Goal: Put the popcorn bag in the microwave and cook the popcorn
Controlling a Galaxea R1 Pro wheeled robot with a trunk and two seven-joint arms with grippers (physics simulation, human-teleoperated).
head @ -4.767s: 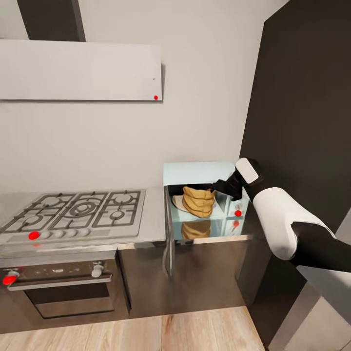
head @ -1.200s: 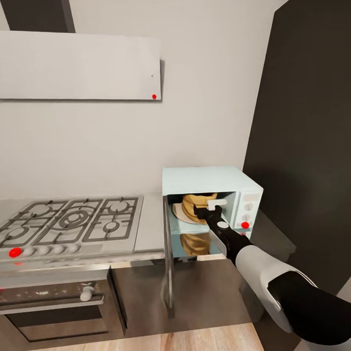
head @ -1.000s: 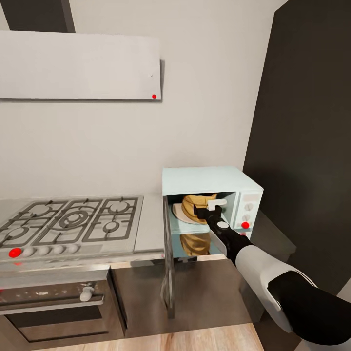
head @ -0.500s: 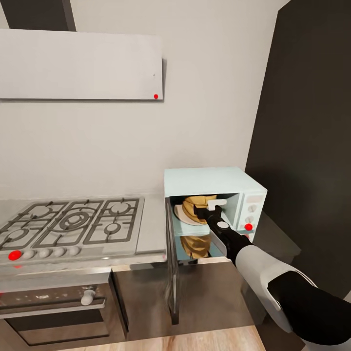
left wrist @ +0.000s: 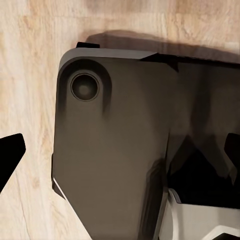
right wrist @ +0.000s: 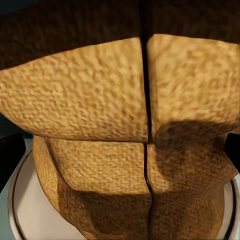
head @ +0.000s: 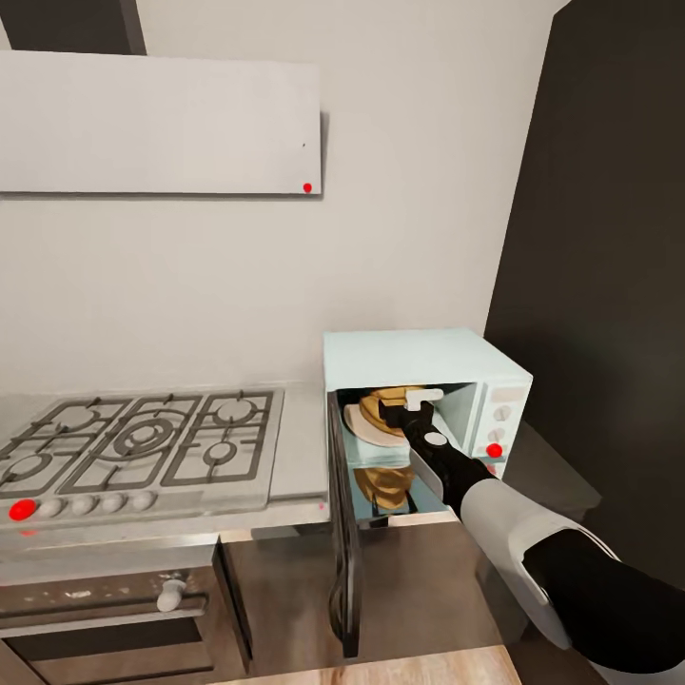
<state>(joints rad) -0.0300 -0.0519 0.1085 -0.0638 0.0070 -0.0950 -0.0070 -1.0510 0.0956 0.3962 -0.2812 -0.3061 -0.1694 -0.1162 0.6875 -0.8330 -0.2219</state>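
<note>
The tan burlap popcorn bag (head: 385, 403) stands on the white round plate (right wrist: 30, 210) inside the pale blue box microwave (head: 419, 354), door open. The right gripper (head: 407, 411) is just before the bag with its fingers spread wide. The left gripper is open and empty.

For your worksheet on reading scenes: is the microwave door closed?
No: in the head view the microwave door hangs open, with the popcorn bag visible inside.

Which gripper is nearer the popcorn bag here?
Right. The right gripper is inside the open microwave, right at the popcorn bag. The left gripper points down at the wood floor.
</note>
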